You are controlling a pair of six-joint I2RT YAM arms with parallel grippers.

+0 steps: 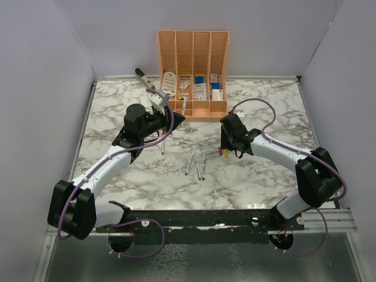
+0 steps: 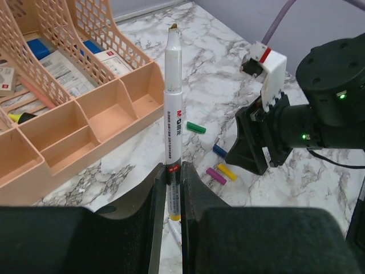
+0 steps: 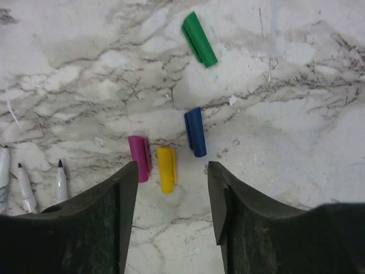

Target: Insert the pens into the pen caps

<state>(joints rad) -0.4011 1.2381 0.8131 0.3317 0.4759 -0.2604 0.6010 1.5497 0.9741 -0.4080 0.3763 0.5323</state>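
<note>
Your left gripper (image 2: pixel 171 191) pinches a pen (image 2: pixel 173 103), likely light, stiff and slick, low on its barrel (tip pointing away); your right gripper (image 3: pixel 171 188) hangs open, empty, over the yellow cap (image 3: pixel 166 169) on the table (image 3: pixel 285 85).

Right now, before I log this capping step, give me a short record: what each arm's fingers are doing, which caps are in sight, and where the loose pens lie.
left fingers: shut on held pen, its uncapped tip pointing away from them
right fingers: open, holding nothing, poised over the caps
caps in sight: green cap, blue cap, purple cap, yellow cap, all lying on the marble table
red cap: also seen, on a capped pen lying by the left gripper
loose pens: three, uncapped, lying beside the caps
</note>
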